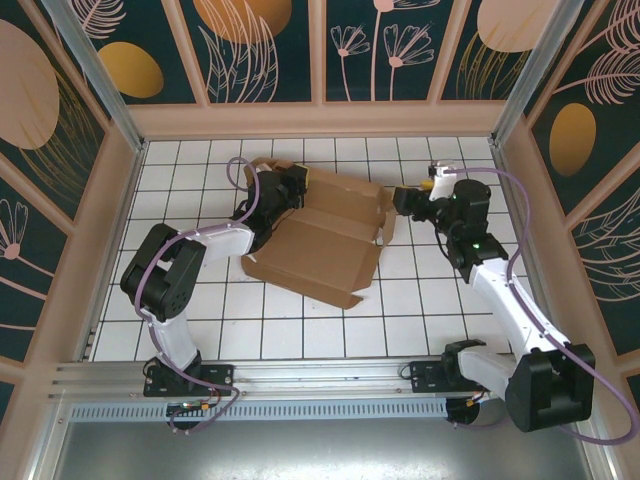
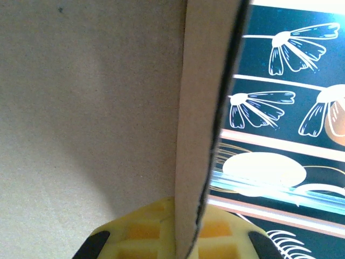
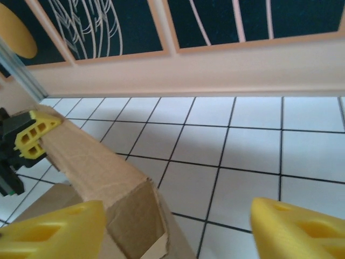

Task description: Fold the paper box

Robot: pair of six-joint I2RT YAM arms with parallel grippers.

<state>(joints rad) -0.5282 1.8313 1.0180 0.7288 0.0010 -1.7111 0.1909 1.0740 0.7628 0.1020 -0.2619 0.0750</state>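
Observation:
The paper box point(image 1: 320, 240) is a brown cardboard sheet lying partly folded in the middle of the tiled floor, with its back wall raised. My left gripper point(image 1: 290, 190) is shut on the upper left end of that raised wall. In the left wrist view the cardboard edge point(image 2: 199, 135) runs up from between the yellow pads point(image 2: 145, 232). My right gripper point(image 1: 405, 200) stands open at the box's right back corner. In the right wrist view that corner point(image 3: 126, 199) sits just inside the left yellow finger point(image 3: 51, 232), and the right finger point(image 3: 302, 226) is far from it.
White tiled floor point(image 1: 430, 300) stretches around the box. Patterned walls point(image 1: 320, 120) close in the back and both sides. An aluminium rail point(image 1: 300, 375) crosses the near edge by the arm bases. The left gripper's yellow finger point(image 3: 33, 137) appears at the wall's far end.

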